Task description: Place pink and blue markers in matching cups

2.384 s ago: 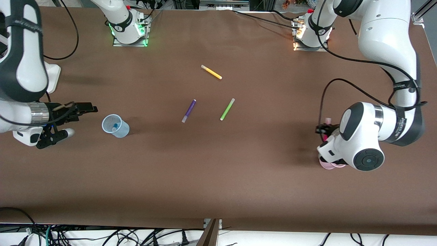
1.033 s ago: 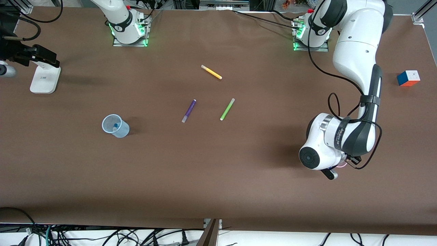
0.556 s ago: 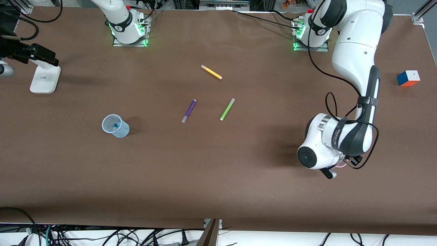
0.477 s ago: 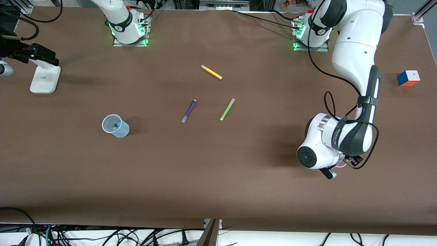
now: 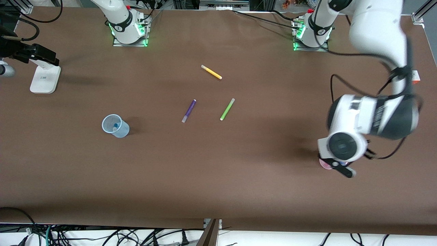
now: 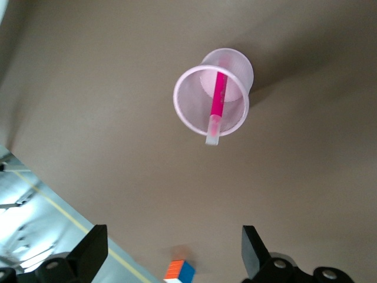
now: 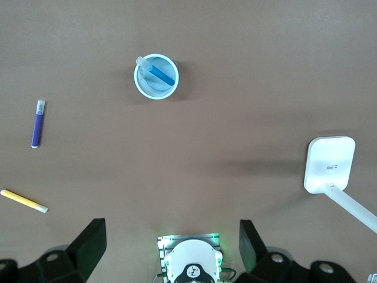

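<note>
Pink marker stood in pink cup (cap over rim); left gripper hung above, fingers spread, empty. Blue marker in blue cup; right gripper also spread wide, waiting.

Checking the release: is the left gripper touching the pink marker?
Apart. The left wrist view shows the pink marker standing alone in the pink cup, with bare table between it and the left gripper fingers.

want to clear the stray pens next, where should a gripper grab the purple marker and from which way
Grip the purple marker at mid-barrel, coming straight down from above. It lies flat on the table, so only its two long sides offer faces for the fingers; turn the jaws across its slanted length. The lime-green marker lies beside it with a clear gap, so open fingers should fit.
</note>
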You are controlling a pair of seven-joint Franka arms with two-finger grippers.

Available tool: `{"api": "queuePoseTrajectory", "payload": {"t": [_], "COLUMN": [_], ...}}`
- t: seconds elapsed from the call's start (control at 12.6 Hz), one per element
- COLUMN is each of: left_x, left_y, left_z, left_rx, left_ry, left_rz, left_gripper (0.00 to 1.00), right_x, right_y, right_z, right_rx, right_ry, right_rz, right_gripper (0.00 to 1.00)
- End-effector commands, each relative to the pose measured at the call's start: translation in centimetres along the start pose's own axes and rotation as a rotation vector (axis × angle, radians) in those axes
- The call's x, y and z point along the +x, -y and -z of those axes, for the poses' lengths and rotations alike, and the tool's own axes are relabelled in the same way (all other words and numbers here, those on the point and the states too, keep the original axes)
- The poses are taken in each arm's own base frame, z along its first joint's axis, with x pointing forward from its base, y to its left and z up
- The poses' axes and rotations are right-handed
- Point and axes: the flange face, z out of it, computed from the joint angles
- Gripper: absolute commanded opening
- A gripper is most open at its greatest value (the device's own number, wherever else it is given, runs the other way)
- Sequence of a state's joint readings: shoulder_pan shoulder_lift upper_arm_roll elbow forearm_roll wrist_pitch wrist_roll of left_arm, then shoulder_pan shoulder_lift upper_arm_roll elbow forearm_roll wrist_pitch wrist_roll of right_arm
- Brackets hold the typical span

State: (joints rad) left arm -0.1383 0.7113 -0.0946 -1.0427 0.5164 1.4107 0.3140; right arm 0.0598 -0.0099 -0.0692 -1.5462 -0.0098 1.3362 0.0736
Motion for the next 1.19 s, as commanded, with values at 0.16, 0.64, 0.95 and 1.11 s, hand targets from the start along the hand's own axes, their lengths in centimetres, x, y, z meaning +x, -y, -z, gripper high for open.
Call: {"api": "queuePoseTrajectory", "payload": {"t": [0.16,0.64,0.95,1.11], "left_x": [-10.3,-23.2,-24.1,-23.9], "left_y": [5.8,7.5,7.0,6.6], "left_z": [7.6,7.0,6.8,7.0], "left_rx": [-0.163,-0.437,-0.434,-0.433], "left_ry": [-0.146,-0.365,-0.369,-0.369], "left_rz": [0.247,0.588,0.598,0.59], "left_gripper": [1.0,1.0,1.0,1.0], "right_x": [0.2,0.6,0.6,0.6], "right_y": [-1.3,-1.1,-1.0,-1.0], "right_z": [0.4,1.0,1.0,1.0], "right_rx": [0.0,-0.001,-0.001,-0.001], "right_ry": [0.004,-0.008,-0.008,-0.01], "right_rz": [-0.024,-0.021,-0.02,-0.018], "right_gripper": [1.0,1.0,1.0,1.0]}}
